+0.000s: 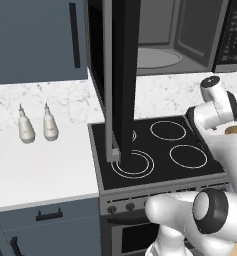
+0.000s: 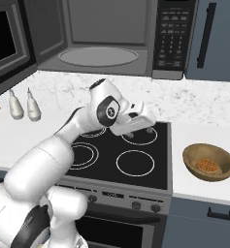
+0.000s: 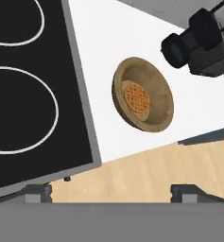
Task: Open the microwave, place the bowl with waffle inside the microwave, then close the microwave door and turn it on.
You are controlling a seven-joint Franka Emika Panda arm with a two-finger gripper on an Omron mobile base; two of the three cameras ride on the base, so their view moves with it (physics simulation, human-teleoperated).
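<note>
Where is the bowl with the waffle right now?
In the right base view the bowl sits on the white counter right of the stovetop, apart from its edge.

The keypad panel (image 2: 171, 36) on the microwave (image 2: 106, 34) carries marks too small to read.

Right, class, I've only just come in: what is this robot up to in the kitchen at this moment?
The microwave over the stovetop has its door swung wide open, showing a bare turntable. The robot's arm reaches across the stovetop, its claw open and holding nothing. The wooden bowl with the waffle sits on the counter to the right, not yet picked up.
</note>
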